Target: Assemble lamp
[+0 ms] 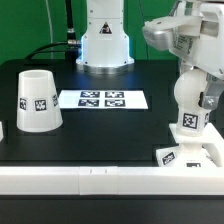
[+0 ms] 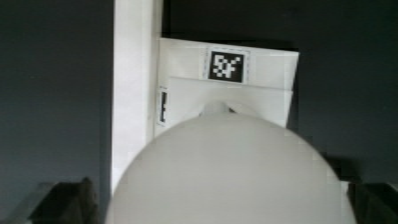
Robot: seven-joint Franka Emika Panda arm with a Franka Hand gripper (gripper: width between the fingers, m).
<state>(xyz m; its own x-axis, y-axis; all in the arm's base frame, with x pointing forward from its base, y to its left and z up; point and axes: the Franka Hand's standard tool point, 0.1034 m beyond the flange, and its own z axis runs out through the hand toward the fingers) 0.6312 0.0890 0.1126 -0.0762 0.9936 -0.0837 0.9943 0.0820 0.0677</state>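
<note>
Dark finger outlines flanked the round head of the bulb in the wrist view, so the gripper stood with its jaws spread to either side of that head. Whether the pads pressed on the head or cleared it could not be told from either picture. In the exterior view the gripper pointed straight down at the exterior view's right. The bulb stood upright directly beneath it, head uppermost and tagged stem lowermost. The governing relation was vertical: the long axis of the bulb ran in line with the approach axis of the gripper, and the base lay directly under the stem, with a tag on the face toward the camera. Stem and base appeared to meet, but the joint was too small to confirm as seated. In the wrist view the base showed beyond the head, beside a white rail. On this evidence, the coming move called for motion along, or rotation about, that vertical axis only; sideways travel risked tilting the stem. The shade sat mouth down, well apart at the exterior view's left, past the marker board.
</note>
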